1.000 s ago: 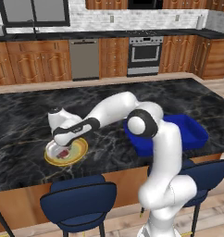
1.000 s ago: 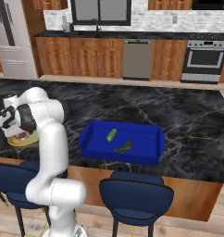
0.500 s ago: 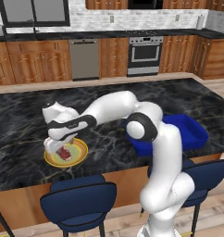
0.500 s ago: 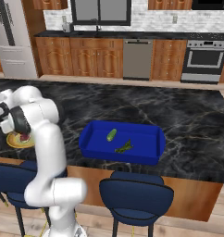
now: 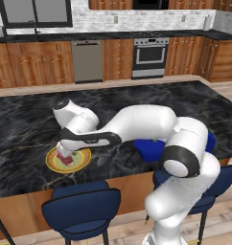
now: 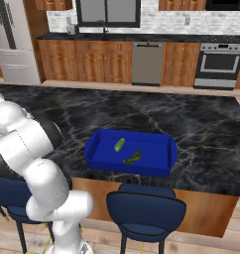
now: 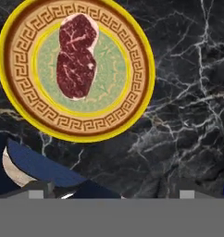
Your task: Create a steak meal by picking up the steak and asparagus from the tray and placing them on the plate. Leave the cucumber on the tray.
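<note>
The red-pink steak (image 7: 77, 58) lies flat on the pale green centre of the round yellow-rimmed plate (image 7: 132, 104), free of the fingers. My gripper (image 7: 111, 194) is open, and its two tips stand wide apart, back from the plate. In the left base view the gripper (image 5: 64, 150) hovers just above the plate (image 5: 82, 161) and steak (image 5: 66, 160) at the counter's near edge. The blue tray (image 6: 164, 156) sits to the right and holds the stubby bright green cucumber (image 6: 119, 144) and the thin dark asparagus (image 6: 133, 158).
The black marble island counter (image 5: 27, 129) carries the plate and the tray (image 5: 147, 149), which my arm partly covers. Blue bar stools (image 5: 82, 208) line the near side. Cabinets, a dishwasher and an oven stand along the far wall.
The jaws have spread wide and let go of the steak, which now rests on the plate. The hand has lifted slightly off it.
</note>
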You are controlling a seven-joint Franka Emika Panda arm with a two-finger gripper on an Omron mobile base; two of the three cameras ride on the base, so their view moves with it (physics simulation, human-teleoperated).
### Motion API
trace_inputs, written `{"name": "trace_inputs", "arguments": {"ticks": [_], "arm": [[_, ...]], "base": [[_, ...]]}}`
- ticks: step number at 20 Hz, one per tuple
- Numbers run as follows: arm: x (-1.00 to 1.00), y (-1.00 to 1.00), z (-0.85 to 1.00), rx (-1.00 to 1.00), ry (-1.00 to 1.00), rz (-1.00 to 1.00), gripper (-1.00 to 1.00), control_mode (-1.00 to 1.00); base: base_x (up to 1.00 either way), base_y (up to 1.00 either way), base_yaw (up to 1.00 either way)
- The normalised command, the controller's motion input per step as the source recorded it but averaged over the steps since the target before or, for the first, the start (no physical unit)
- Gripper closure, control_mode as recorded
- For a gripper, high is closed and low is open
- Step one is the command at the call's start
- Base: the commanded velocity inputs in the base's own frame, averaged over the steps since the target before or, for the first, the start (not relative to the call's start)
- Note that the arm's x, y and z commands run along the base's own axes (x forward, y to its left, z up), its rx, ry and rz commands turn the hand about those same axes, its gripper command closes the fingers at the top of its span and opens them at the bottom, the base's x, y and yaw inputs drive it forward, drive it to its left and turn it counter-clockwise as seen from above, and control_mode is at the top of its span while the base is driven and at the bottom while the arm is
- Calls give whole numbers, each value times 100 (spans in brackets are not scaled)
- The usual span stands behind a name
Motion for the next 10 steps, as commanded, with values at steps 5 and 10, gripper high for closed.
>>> {"name": "trace_inputs", "arguments": {"ticks": [5, 10], "arm": [[-52, -100, 79, 12, -14, -8, -100, -100], [-24, -100, 71, 11, 0, -9, -100, -100]], "base": [[0, 0, 0], [0, 0, 0]]}}
